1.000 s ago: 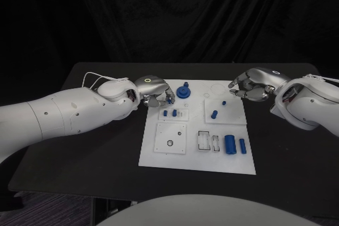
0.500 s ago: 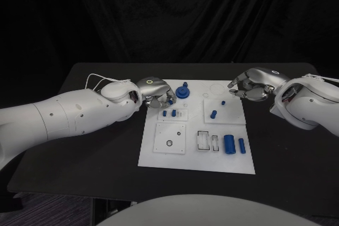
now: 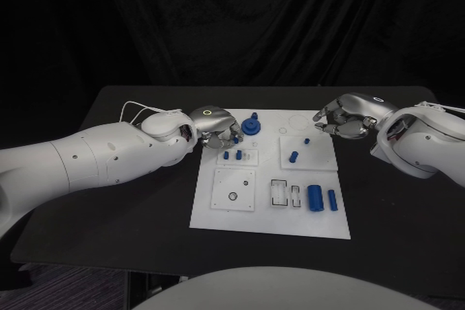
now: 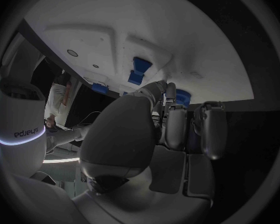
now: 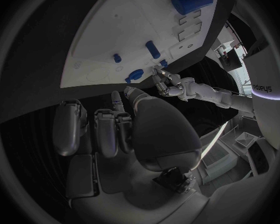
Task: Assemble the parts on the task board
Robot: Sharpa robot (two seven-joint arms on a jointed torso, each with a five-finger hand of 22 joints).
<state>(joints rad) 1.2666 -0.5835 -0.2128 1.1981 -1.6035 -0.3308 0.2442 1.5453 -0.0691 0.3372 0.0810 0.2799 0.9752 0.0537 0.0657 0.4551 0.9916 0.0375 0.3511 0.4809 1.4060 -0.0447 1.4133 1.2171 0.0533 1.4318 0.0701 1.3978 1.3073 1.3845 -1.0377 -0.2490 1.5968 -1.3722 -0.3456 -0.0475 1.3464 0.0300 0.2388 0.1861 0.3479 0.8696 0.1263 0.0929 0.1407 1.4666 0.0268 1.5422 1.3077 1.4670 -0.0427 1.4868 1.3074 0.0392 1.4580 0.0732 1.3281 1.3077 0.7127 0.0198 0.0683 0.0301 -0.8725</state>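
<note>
The white task board (image 3: 213,216) lies mid-table. On it are a round blue part with a knob (image 3: 252,127), two short pegs (image 3: 232,155), two small pegs (image 3: 293,156) on a raised plate, and a thick cylinder (image 3: 316,196) beside a slim one (image 3: 332,200). My left hand (image 3: 216,129) hovers over the board's far left corner with its fingers curled. A blue piece (image 4: 182,97) shows right at its fingertips (image 4: 170,92); whether it is pinched is hidden. My right hand (image 3: 344,118) hangs at the board's far right edge, fingers (image 5: 107,129) curled in on nothing.
A square plate with two holes (image 3: 234,189) and slotted recesses (image 3: 281,193) lie on the board's near half. Bare black table (image 3: 116,209) flanks the board on both sides. My left forearm (image 3: 87,159) stretches across the table's left side.
My left hand has crept slightly to the right, further over the board's corner. The right hand has hardly moved.
</note>
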